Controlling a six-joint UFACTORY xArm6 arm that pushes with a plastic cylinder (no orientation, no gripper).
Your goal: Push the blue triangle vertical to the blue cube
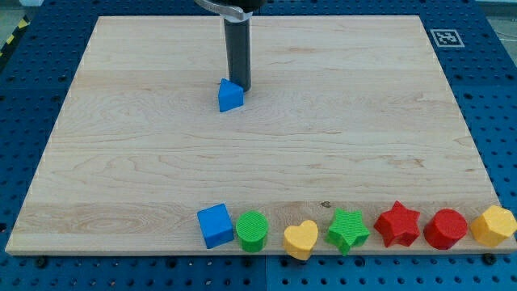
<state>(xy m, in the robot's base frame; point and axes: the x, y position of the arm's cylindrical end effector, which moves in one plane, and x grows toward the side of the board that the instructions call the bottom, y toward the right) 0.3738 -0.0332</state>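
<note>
The blue triangle [230, 95] sits on the upper-middle area of the table [121, 162]. My tip [239, 87] touches its upper right edge. The end effector is a plain rod with no jaws to open or close. The blue cube [215, 225] rests near the view's bottom edge, slightly left of the triangle's column.

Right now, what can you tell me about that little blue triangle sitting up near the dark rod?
The blue triangle is a small, solid wedge-shaped block, matte like plastic, with its peak pointing toward the view's top. It sits flat on the wooden board, in the upper middle, far from the row of blocks along the bottom edge. My tip sits right against its upper right side, apparently touching. The blue cube lies almost straight below it in the view.
</note>
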